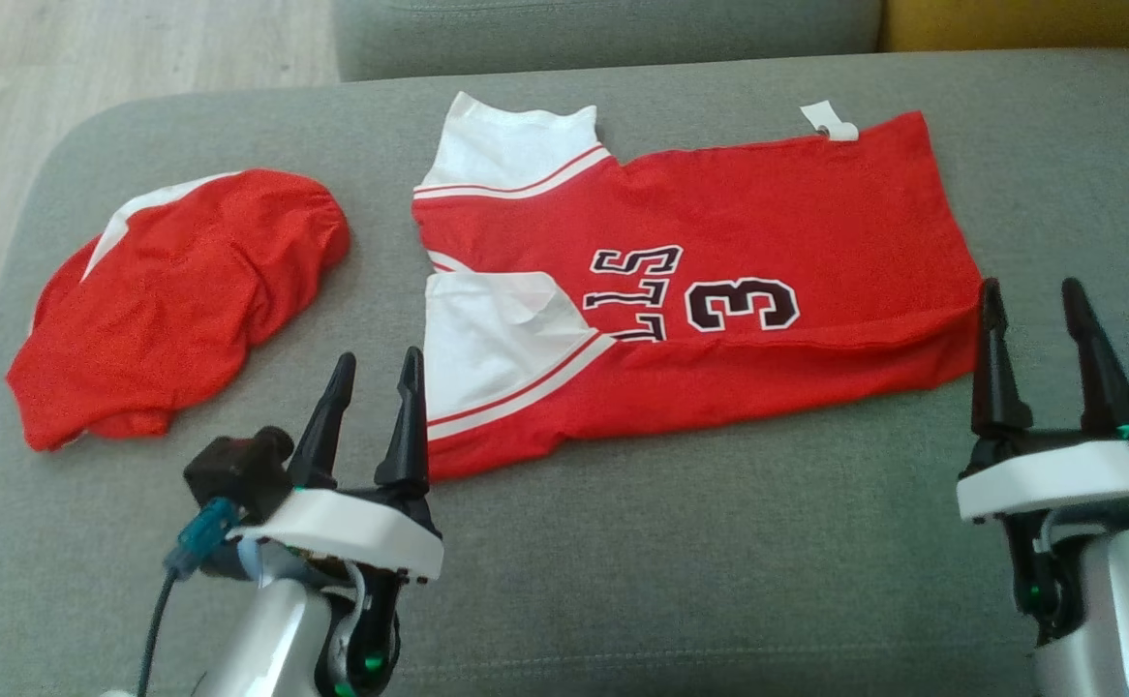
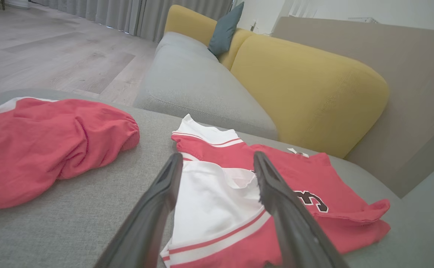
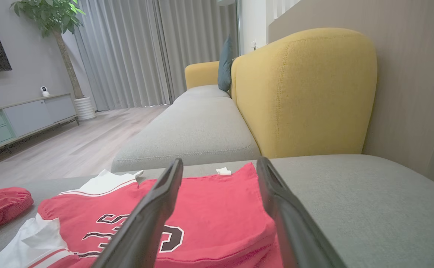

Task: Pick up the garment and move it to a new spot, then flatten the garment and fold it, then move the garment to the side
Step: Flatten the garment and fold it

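Observation:
The garment [image 1: 739,242] is a red jersey with white sleeves and a black number 3. It lies folded lengthwise and flat on the grey cushion [image 1: 671,581], sleeves to the left. My left gripper [image 1: 378,356] is open with nothing in it, fingertips just above the lower white sleeve at the jersey's near left corner. In the left wrist view the jersey [image 2: 209,201] lies between and beyond the left gripper [image 2: 217,156]. My right gripper [image 1: 1030,286] stands open and holds nothing at the jersey's near right corner. The right wrist view shows the jersey's hem [image 3: 217,208] under the right gripper [image 3: 220,160].
A second red garment [image 1: 177,290] lies crumpled on the cushion's left part, a short gap from the jersey. Wooden floor [image 1: 90,68] drops off beyond the cushion's left edge. A yellow backrest [image 3: 302,93] and another grey seat [image 3: 194,130] stand behind.

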Controlling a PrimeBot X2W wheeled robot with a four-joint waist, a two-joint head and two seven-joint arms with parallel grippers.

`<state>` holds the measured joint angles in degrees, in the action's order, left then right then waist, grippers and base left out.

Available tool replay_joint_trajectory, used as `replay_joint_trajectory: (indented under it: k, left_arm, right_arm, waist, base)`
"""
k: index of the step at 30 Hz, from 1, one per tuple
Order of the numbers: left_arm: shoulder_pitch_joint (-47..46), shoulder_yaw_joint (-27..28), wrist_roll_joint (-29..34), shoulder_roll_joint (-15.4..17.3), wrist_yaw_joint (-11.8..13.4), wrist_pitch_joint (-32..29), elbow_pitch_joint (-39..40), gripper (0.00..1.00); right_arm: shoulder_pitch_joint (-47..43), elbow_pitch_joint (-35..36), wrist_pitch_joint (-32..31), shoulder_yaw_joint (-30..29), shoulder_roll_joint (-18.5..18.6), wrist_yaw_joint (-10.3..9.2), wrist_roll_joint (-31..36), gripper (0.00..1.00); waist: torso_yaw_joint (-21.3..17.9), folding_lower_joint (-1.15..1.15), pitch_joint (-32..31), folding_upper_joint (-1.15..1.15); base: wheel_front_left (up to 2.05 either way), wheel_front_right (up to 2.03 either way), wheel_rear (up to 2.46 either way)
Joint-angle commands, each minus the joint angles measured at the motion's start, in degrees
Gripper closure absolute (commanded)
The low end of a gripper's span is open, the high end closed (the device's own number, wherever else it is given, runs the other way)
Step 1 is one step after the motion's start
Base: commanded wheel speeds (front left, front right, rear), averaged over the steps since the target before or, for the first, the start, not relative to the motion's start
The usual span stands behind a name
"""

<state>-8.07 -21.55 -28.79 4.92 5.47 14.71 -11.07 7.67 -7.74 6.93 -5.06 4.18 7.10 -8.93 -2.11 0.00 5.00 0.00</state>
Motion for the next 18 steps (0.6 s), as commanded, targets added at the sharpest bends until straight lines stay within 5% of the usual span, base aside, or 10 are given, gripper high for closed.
replay_joint_trajectory:
  k: [1,18]
  left_arm:
    - [-3.2,2.1,0.9,-0.1,-0.2,0.3,1.0,0.00]
    - [-9.8,-2.2,6.3,0.5,3.6,-6.4,-22.3,0.00]
  right_arm:
    - [2.2,2.7,-0.6,0.8,0.0,0.39,0.4,0.00]
    - [3.2,8.4,-4.1,-0.7,-0.4,0.39,1.2,0.00]
  waist:
    - [-0.4,0.00,0.3,0.00]
    - [-4.1,0.00,3.1,0.00]
  base:
    - [0.00,0.00,0.00]
    - [0.00,0.00,0.00]
